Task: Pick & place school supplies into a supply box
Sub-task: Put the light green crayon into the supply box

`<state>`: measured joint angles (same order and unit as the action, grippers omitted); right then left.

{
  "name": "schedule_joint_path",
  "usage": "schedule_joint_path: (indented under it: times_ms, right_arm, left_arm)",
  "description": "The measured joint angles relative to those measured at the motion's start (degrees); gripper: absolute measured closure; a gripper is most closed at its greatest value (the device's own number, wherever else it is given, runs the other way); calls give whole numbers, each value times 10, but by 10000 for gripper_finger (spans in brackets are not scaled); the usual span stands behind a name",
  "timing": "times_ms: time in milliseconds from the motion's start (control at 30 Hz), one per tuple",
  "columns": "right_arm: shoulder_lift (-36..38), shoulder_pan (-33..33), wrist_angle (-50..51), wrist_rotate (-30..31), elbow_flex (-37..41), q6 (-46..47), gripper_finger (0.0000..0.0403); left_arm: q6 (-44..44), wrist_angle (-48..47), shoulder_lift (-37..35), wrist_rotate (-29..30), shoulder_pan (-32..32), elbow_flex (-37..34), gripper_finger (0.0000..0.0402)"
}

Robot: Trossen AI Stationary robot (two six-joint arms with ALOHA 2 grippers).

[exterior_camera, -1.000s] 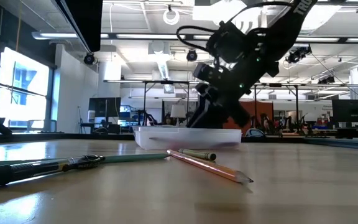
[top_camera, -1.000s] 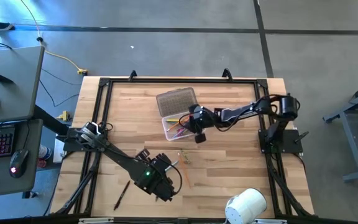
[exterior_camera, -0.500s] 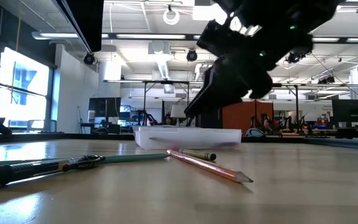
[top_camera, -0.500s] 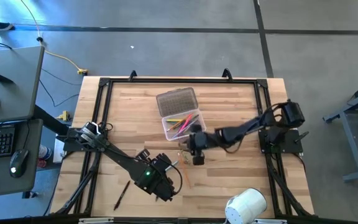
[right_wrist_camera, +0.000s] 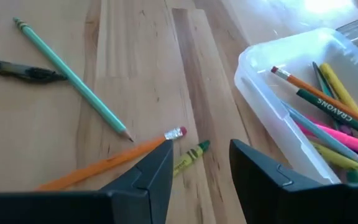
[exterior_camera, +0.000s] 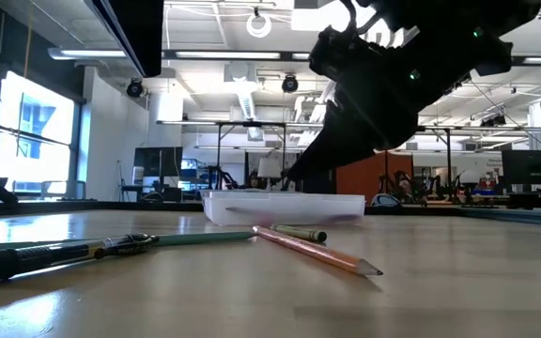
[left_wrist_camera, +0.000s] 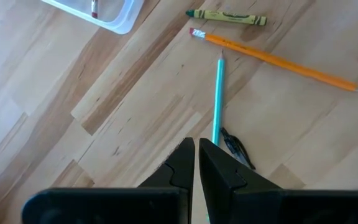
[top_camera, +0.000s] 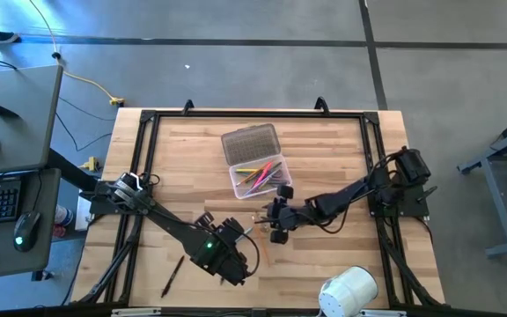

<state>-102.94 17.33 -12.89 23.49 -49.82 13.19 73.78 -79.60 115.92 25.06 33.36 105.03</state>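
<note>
The clear supply box (top_camera: 258, 177) stands far of the table's middle, its ribbed lid (top_camera: 250, 143) open behind it. Several coloured pens and pencils (right_wrist_camera: 328, 118) lie inside. On the table near it lie a green crayon (right_wrist_camera: 190, 157), an orange pencil (right_wrist_camera: 104, 165), a teal pencil (left_wrist_camera: 217, 99) and a black pen (left_wrist_camera: 235, 147). My right gripper (right_wrist_camera: 201, 171) is open and empty above the crayon and the pencil's eraser end, just near of the box. My left gripper (left_wrist_camera: 196, 155) is shut and empty over the teal pencil's near end.
A fat white roll (top_camera: 348, 292) stands at the near right edge. Another dark pen (top_camera: 172, 275) lies at the near left. A black frame (top_camera: 148, 123) runs around the tabletop. Bare wood lies to the right of the box.
My right gripper has left the place over the supply box and gone toward the table's near edge. It has come over the loose crayon and orange pencil. The loose pencils lie where they were.
</note>
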Motion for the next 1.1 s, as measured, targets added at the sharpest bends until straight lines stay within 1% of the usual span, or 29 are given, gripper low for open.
schedule_joint_path:
  times_ms: [100,233,433,667,767,900,1033,1100]
  right_arm:
    - [-8,4,-2,1,0,17,262]
    - [-39,12,-13,1,0,45,262]
    - [-71,24,-50,26,0,47,262]
    - [-95,24,-41,30,0,50,263]
    - [-99,26,-29,28,-2,50,269]
    - [-99,25,-11,21,-2,49,300]
    - [-99,22,-9,4,-2,42,358]
    - [-100,21,-8,3,-2,23,387]
  left_arm:
    - [0,5,0,0,0,0,341]
    - [0,5,0,0,0,0,341]
    - [0,5,0,2,0,0,341]
    - [0,7,0,-1,0,0,341]
    - [0,7,0,-2,0,0,341]
    - [0,7,0,-2,0,0,341]
    - [0,7,0,-1,0,0,341]
    - [0,7,0,-1,0,0,341]
